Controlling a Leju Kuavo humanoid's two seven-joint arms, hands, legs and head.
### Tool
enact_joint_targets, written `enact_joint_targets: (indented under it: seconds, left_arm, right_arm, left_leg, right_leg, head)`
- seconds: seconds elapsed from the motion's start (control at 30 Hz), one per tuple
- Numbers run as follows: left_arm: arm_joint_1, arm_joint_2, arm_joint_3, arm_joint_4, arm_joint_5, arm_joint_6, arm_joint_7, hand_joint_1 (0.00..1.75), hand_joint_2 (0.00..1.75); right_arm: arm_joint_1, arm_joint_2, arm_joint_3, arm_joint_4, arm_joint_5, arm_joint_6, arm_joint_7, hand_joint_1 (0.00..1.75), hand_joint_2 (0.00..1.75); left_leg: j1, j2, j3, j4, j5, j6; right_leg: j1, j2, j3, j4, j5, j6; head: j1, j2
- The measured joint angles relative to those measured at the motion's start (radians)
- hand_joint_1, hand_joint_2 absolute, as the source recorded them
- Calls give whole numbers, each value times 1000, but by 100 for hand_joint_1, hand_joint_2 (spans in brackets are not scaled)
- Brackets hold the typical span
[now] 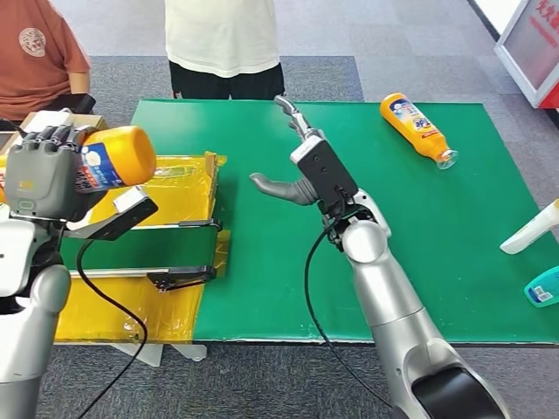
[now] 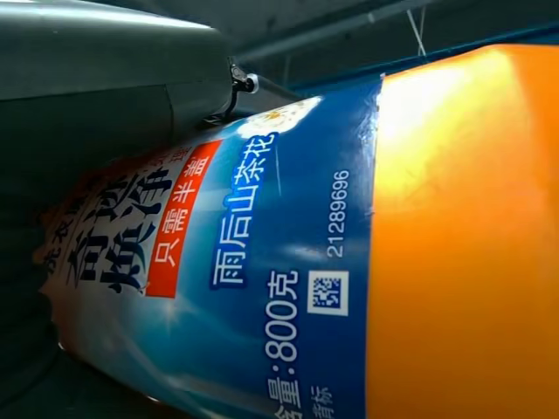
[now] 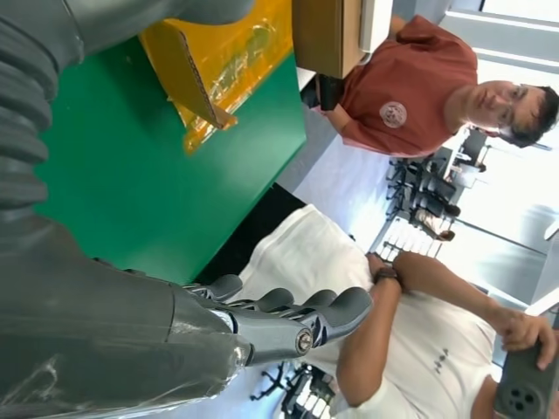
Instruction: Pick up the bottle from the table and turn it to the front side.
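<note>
My left hand (image 1: 46, 170) grips an orange bottle (image 1: 115, 157) with a blue label, held on its side above the left end of the table, its orange base pointing right. The left wrist view shows that bottle's (image 2: 329, 253) label close up, printed text and a small square code facing the camera. My right hand (image 1: 300, 161) hovers over the middle of the green mat (image 1: 422, 236), fingers spread and nothing in it; its fingers (image 3: 290, 310) reach out straight in the right wrist view. A second orange bottle (image 1: 417, 127) lies on its side at the far right of the mat.
A yellow-wrapped box with a green belt (image 1: 178, 227) sits at the table's left. A white bottle (image 1: 530, 230) and a teal item (image 1: 543, 288) lie at the right edge. One person in a white shirt (image 1: 221, 39) stands behind the table; another in an orange-red shirt (image 1: 33, 57) is at far left.
</note>
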Motion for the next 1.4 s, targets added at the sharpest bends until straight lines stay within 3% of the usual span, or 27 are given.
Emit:
enact_joint_targets:
  seconds: [0.17,0.43,0.8,1.33,1.37,1.4]
  left_arm:
    - [1,1,-3,94,-102,-32,15,175,175]
    - [26,-7,-8,281,-79,-44,-23,175,175]
    - [37,-22,-10,380,-41,-45,-55,175,175]
    - [53,-82,0,496,46,-13,-95,175,175]
    - [52,-84,0,500,47,-13,-95,142,175]
    - [51,-86,0,504,47,-13,-95,99,175]
  right_arm:
    - [-3,0,-19,-26,17,-1,0,0,175]
    - [-15,0,-33,-45,36,0,-3,0,175]
    - [-17,0,-36,-51,40,0,-5,0,175]
    - [-18,9,-35,-51,46,3,-9,0,175]
    - [-19,9,-35,-51,46,3,-9,0,175]
    - [-19,9,-35,-51,46,3,-9,0,175]
  left_leg:
    - [0,0,0,0,0,0]
    - [0,0,0,0,0,0]
    - [0,0,0,0,0,0]
    - [0,-2,2,0,0,1]
    - [0,-3,3,0,0,2]
    - [0,-3,3,0,0,2]
  right_leg:
    - [0,0,0,0,0,0]
    - [0,0,0,0,0,0]
    - [0,0,0,0,0,0]
    - [-1,-2,6,0,-1,1]
    - [-1,-3,6,0,-1,2]
    - [-1,-3,7,0,-1,2]
  head:
    - [0,0]
    - [0,0]
    - [0,0]
    - [0,0]
    - [0,0]
    - [0,0]
